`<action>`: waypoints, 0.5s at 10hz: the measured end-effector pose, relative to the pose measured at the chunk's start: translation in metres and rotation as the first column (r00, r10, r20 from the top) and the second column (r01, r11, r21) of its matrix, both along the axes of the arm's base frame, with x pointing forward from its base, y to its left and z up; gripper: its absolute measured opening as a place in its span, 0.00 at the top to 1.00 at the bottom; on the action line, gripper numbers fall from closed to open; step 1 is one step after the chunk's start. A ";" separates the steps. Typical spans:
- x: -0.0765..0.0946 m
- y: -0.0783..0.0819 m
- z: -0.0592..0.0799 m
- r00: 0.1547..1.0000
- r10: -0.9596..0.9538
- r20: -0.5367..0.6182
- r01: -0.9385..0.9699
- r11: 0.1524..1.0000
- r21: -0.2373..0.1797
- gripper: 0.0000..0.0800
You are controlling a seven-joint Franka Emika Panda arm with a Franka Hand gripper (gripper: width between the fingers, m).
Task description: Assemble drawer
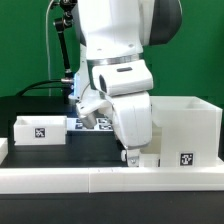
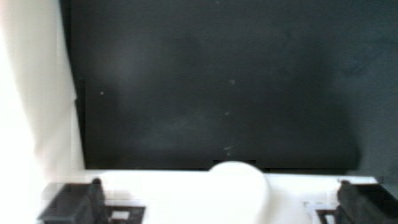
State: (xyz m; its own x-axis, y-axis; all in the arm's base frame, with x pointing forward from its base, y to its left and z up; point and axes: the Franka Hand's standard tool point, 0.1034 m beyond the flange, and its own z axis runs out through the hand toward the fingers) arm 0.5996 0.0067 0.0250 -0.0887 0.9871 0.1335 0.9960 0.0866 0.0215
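The large white boxy casing (image 1: 186, 122) stands at the exterior view's right, with a square tag low on its front. One shallow tray (image 1: 40, 130) with a tag lies at the exterior view's left. My gripper (image 1: 131, 156) hangs low over the table just beside the casing, and the arm hides much of what is under it. In the wrist view my gripper (image 2: 221, 205) is open, its dark fingers (image 2: 75, 203) set wide apart on either side of a white tray part with a rounded knob (image 2: 237, 176). I cannot tell whether the fingers touch it.
The marker board (image 1: 95, 123) lies behind the arm. A low white rail (image 1: 90, 179) edges the table's front. In the wrist view a white wall (image 2: 29, 90) runs along one side of the black table (image 2: 222, 80).
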 end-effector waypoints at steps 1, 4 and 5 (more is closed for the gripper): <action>0.000 -0.001 0.000 1.000 -0.002 -0.001 0.002 1.000 0.000 0.19; -0.001 0.003 -0.001 1.000 -0.028 -0.005 0.028 1.000 0.002 0.19; -0.001 0.009 -0.001 1.000 -0.031 -0.006 0.031 1.000 0.004 0.19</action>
